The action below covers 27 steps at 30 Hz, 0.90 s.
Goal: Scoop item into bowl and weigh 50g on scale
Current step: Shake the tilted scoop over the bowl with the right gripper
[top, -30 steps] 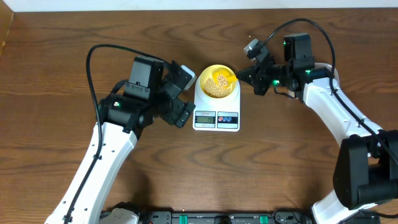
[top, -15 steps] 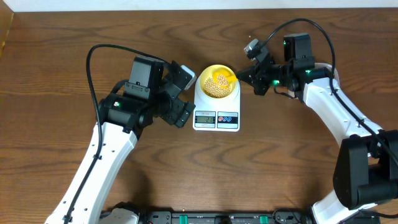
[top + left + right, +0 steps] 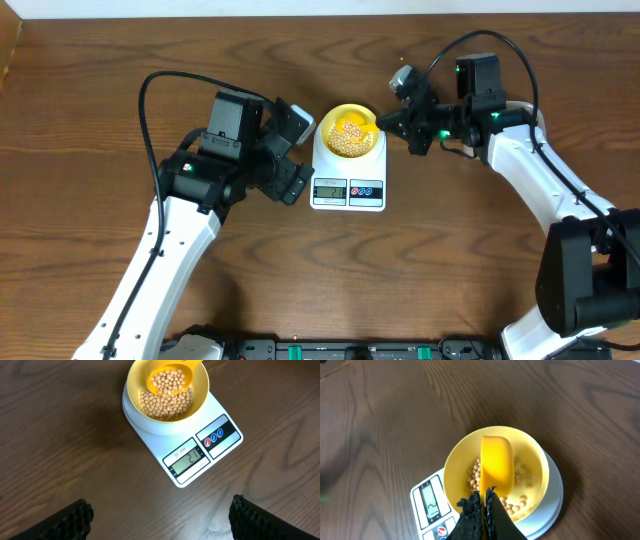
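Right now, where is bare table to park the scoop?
Free: the table on the scale's display side, and the strip beyond the bowl. Crowded: the scale's flanks, with the open left gripper and the right gripper holding the scoop.

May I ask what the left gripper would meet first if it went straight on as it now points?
Probably the scale, at its display end; the height is unclear, so the left gripper might touch the table first.

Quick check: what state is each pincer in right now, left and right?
Left pincer: open, holding nothing.
Right pincer: shut on the handle of the yellow scoop, over the bowl.
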Each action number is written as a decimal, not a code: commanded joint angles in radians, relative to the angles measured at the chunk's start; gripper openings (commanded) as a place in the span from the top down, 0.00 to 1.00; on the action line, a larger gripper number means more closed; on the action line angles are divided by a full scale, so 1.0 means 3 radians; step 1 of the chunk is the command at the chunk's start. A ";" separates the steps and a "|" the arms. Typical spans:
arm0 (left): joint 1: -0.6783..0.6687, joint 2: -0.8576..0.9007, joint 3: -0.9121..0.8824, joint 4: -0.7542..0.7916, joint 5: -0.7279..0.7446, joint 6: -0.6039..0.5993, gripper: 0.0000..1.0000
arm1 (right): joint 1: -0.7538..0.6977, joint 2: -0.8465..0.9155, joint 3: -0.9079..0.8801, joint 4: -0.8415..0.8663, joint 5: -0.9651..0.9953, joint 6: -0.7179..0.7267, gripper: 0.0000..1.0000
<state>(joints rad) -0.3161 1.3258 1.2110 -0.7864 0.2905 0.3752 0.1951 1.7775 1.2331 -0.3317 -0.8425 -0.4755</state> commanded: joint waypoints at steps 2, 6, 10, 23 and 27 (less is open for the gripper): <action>0.0001 -0.0022 -0.0048 -0.0008 0.0052 0.0056 0.11 | 0.0053 0.0029 -0.0017 -0.0004 -0.0106 -0.0308 0.99; 0.0001 -0.0022 -0.0048 -0.0008 0.0052 0.0056 0.11 | 0.0053 0.0029 -0.0017 -0.0005 -0.0106 -0.0481 0.99; 0.0001 -0.0022 -0.0048 -0.0008 0.0052 0.0056 0.11 | 0.0053 0.0029 -0.0017 -0.0005 -0.0106 -0.0562 0.99; 0.0001 -0.0022 -0.0048 -0.0008 0.0052 0.0056 0.11 | 0.0055 0.0028 -0.0015 -0.0005 -0.0106 -0.1054 0.99; 0.0001 -0.0022 -0.0048 -0.0008 0.0052 0.0056 0.11 | 0.0053 0.0029 -0.0015 -0.0004 -0.0106 -0.1115 0.99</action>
<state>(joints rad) -0.3161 1.3258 1.2110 -0.7868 0.2905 0.3752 0.1951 1.7775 1.2331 -0.3321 -0.8455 -0.7692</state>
